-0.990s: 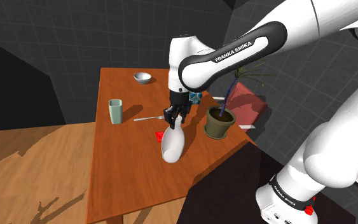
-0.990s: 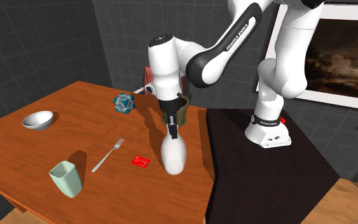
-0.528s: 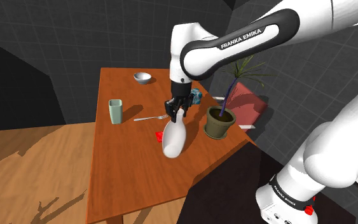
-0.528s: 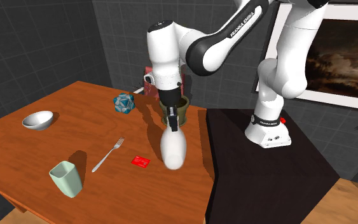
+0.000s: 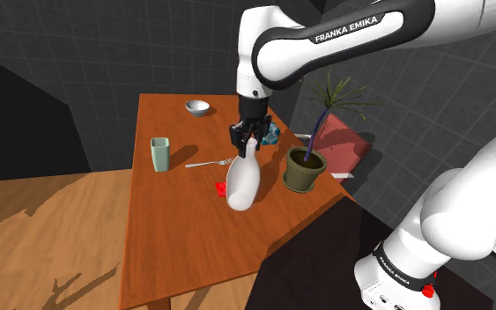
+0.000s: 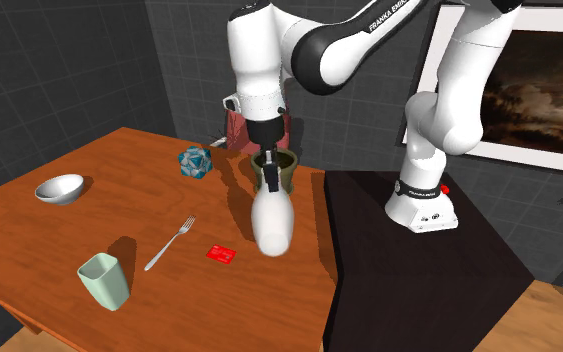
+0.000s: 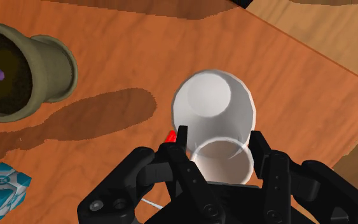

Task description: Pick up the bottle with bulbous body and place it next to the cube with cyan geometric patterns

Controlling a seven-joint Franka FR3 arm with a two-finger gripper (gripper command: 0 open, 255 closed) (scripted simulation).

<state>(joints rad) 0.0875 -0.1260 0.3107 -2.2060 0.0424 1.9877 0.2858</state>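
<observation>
Raised higher than a second ago, with the claw (image 6: 269,172) clamped tight on the neck of the white bottle (image 6: 272,222). Hanging below the claw, just off the worktop (image 6: 119,170), near a red card (image 6: 221,254); plain smooth surface, narrow neck swelling into a bulbous body. Just beside it, an olive pot (image 5: 304,169) holding dark soil and a purple-stemmed plant (image 5: 329,97). Farther off, a cube (image 6: 195,162) with cyan patterns, a fork (image 6: 171,243), a pale green cup (image 6: 105,281) and a grey bowl (image 6: 59,188).
</observation>
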